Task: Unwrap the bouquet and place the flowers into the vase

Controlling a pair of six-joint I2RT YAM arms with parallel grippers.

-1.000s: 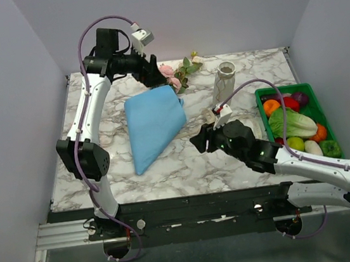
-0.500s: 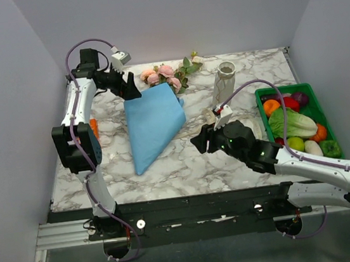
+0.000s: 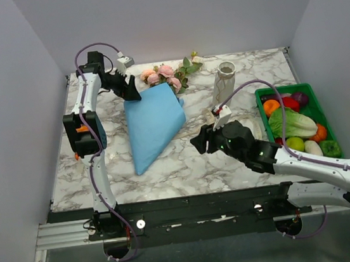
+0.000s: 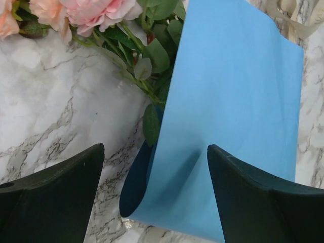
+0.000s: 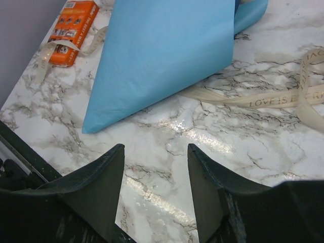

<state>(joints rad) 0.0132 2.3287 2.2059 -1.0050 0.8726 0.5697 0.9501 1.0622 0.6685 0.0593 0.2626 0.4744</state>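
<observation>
The bouquet lies at the back of the table. Its blue paper [image 3: 154,117] is a loose cone, point toward me, and the stems are hidden inside. Pink and peach flowers [image 3: 162,75] with green leaves stick out of the wide end. My left gripper [image 3: 133,92] is open at the cone's back left corner. In the left wrist view the blue paper's [image 4: 238,111] curled edge stands between the left gripper's [image 4: 155,148] spread fingers, untouched, with the flowers [image 4: 96,10] beyond. The off-white vase [image 3: 223,79] stands upright, right of the flowers. My right gripper [image 3: 197,142] hovers open and empty, right of the cone.
Beige ribbon [image 5: 263,98] lies loose on the marble beside the paper [image 5: 167,50]. An orange box [image 5: 76,30] sits at the far left, partly behind the left arm. A green crate [image 3: 258,98] of toy produce stands at the right edge.
My left gripper swung left off the flowers and dropped to the paper's back left corner, so the blooms now show. The right arm has not moved.
</observation>
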